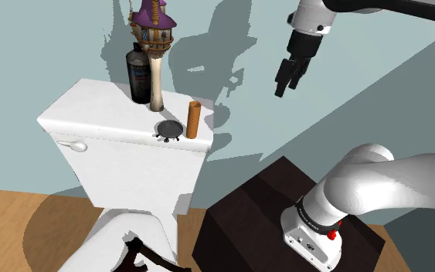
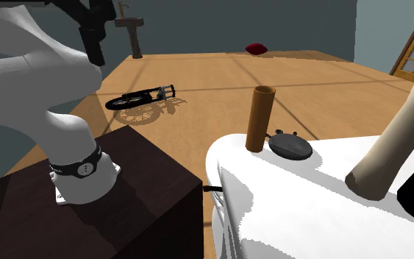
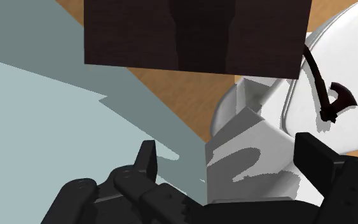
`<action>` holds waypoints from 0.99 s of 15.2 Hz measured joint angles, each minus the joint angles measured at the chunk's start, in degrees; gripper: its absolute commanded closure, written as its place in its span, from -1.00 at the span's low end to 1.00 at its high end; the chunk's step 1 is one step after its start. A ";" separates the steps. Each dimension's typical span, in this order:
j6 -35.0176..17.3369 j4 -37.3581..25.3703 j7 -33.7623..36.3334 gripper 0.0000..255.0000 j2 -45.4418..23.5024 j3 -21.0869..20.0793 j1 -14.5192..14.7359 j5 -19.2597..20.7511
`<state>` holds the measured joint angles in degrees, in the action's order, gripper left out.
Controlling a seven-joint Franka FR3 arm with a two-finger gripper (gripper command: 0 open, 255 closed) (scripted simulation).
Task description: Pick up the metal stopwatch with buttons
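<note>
Gripper (image 1: 284, 89) high off the shoulder view's right of the toilet tank (image 1: 92, 112), fingers (image 3: 147, 158) spread wide, holding nothing. Stopwatch (image 1: 169, 129) flat at the lid's near edge, just beside an upright brown tube (image 1: 194, 120). Probably stiff, weighty, slick and low; best pinched across the round rim, clear of the buttons. Tube open-topped, nothing seen inside; black bottle (image 1: 140, 73) farther back, contents hidden.

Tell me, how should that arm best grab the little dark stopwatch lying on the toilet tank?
From straight above. The stopwatch lies flat on the tank lid, so only its round rim offers grip: close the fingers across the disc, clear of the buttons sticking out. The brown tube stands upright beside it, so probably turn the open gripper to keep both fingers off the tube.
</note>
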<state>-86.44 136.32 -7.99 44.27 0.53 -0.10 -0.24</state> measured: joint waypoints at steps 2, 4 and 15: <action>-0.49 0.35 0.82 -1.00 0.04 -0.56 0.10 -0.44; -2.16 1.48 4.07 -1.00 0.15 -2.93 0.61 -2.25; -17.29 4.30 24.42 -1.00 -6.78 -18.04 2.72 -11.31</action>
<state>-103.73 140.63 16.43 37.48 -17.52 2.62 -11.54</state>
